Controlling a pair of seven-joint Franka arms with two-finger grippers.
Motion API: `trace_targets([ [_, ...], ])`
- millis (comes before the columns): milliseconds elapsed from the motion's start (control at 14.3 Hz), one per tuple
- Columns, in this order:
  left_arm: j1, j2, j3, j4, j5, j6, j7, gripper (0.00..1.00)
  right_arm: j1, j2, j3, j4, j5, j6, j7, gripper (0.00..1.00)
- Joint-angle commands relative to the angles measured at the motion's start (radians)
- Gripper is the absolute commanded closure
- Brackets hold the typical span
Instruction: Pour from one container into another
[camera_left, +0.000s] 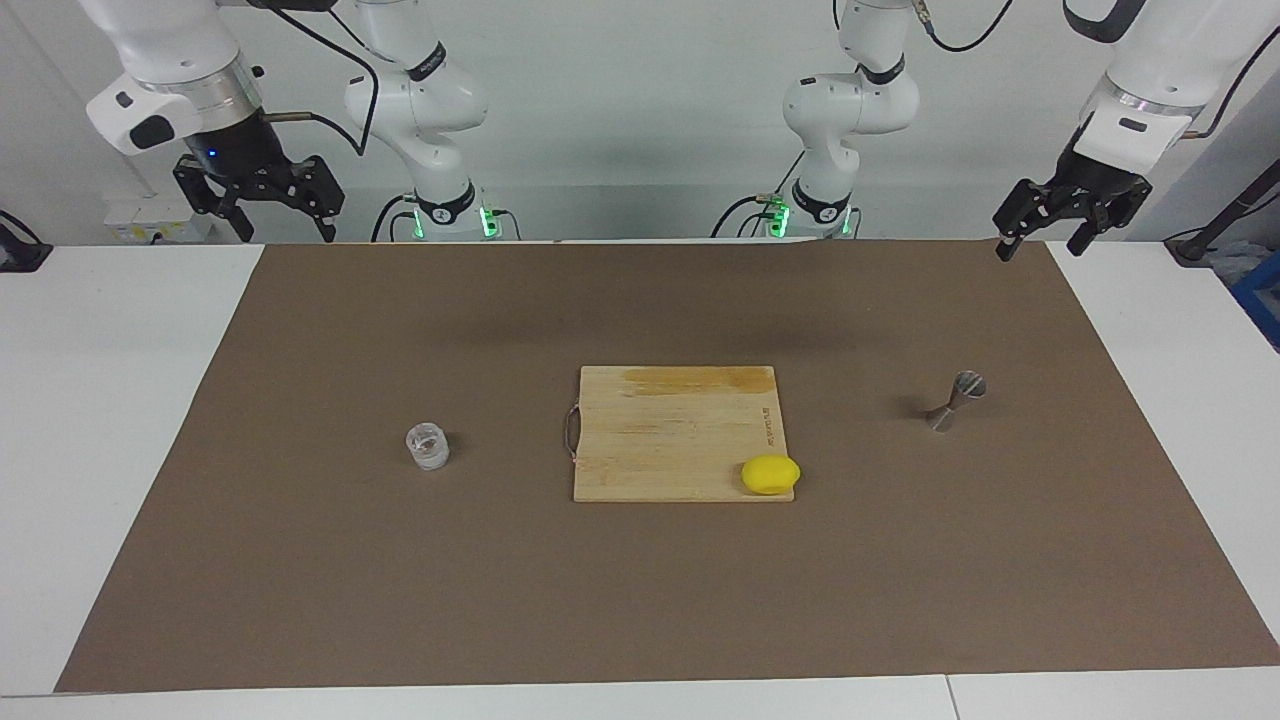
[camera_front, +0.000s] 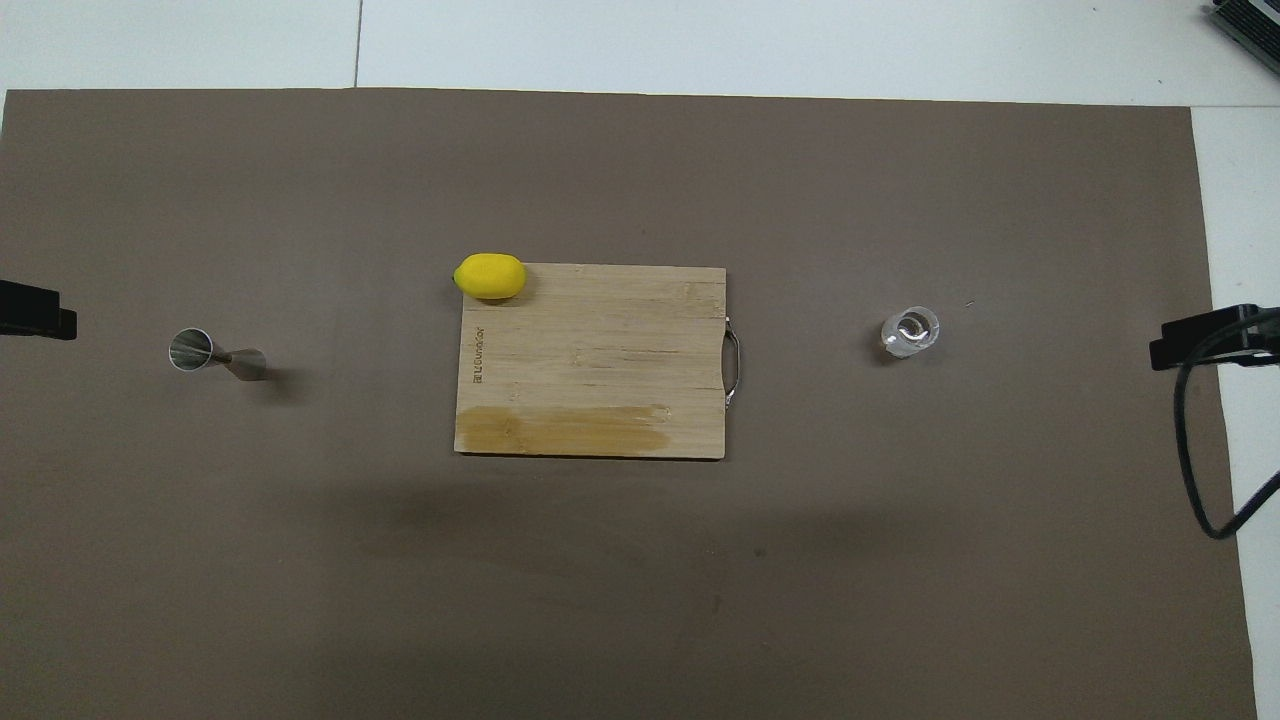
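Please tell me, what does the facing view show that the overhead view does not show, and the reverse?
Only the facing view shows the left gripper and right gripper whole, raised and open near the robots' edge of the brown mat.

Only the overhead view looks down into the glass cup.

Both show the cup, the metal jigger, and the lemon on a corner of the cutting board.
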Motion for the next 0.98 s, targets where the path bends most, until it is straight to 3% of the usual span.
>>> trace_targets([
  [0, 0.003, -0.028, -0.001, -0.029, -0.005, 0.007, -0.004, 0.0, 0.005, -0.009, 0.0, -0.002, -0.015, -0.015, 0.025, 0.0],
  [279, 0.004, -0.031, -0.001, -0.041, -0.005, 0.033, -0.002, 0.0, -0.006, -0.009, 0.002, -0.002, -0.012, -0.021, 0.06, 0.0],
  [488, 0.027, -0.075, 0.002, -0.157, -0.005, 0.157, 0.001, 0.0, -0.011, -0.009, 0.0, -0.008, 0.01, -0.006, 0.135, 0.0],
  [627, 0.046, -0.095, 0.002, -0.234, -0.005, 0.239, 0.002, 0.0, -0.014, -0.009, -0.003, -0.053, 0.066, 0.037, 0.215, 0.0],
  [906, 0.085, -0.072, 0.002, -0.295, -0.005, 0.34, 0.001, 0.0, -0.055, -0.003, -0.006, -0.188, 0.206, 0.164, 0.324, 0.0],
])
